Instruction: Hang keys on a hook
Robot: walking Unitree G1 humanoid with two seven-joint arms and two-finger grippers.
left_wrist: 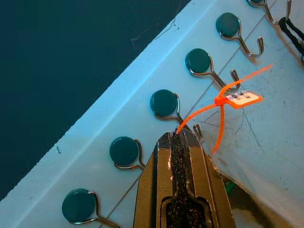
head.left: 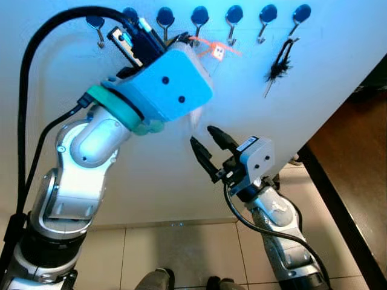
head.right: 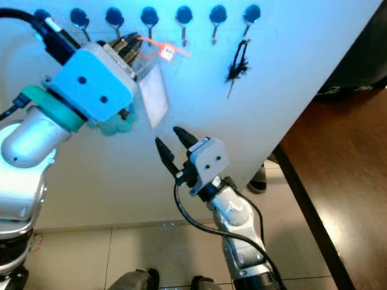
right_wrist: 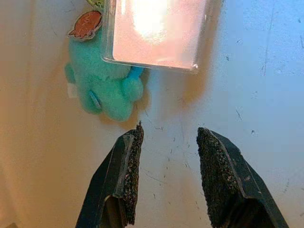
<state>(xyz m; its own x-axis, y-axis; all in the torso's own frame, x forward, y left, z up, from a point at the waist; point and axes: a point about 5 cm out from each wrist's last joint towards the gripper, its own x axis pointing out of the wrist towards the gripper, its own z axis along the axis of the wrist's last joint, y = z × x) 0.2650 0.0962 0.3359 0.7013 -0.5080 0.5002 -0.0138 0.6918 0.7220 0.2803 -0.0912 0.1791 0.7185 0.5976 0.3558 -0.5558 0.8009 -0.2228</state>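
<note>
Seven round-headed metal hooks [head.left: 233,18] ran in a row along the top of a white wall board [head.right: 290,103], and the left gripper [left_wrist: 183,137] was raised right up against that row, its two black fingers pressed together on the thin orange loop of a cable tie [left_wrist: 216,107]. That loop led up from the fingertips and over toward one of the middle hooks [left_wrist: 209,69], lying against its wire bend, though whether it had actually caught on the hook could not be told; a small orange tag [left_wrist: 242,98] sat on the tie just beside that hook. Below the left gripper hung the rest of the key bunch: a clear plastic card holder [head.right: 154,96] with a pale card inside it, lying flat against the board, and a teal plush charm [right_wrist: 107,92] just beside the holder's lower corner, with a small brown oval badge [right_wrist: 85,24] at the plush's top. No metal keys could be made out among these pieces. The right gripper [head.left: 208,142] was held lower on the board, below the card holder and apart from it, its fingers spread with a plain gap between the rough pads [right_wrist: 133,175] and nothing in them. A dark, frayed black tassel-like object [head.left: 279,63] hung from the hook at the right end of the row, well apart from both grippers.
</note>
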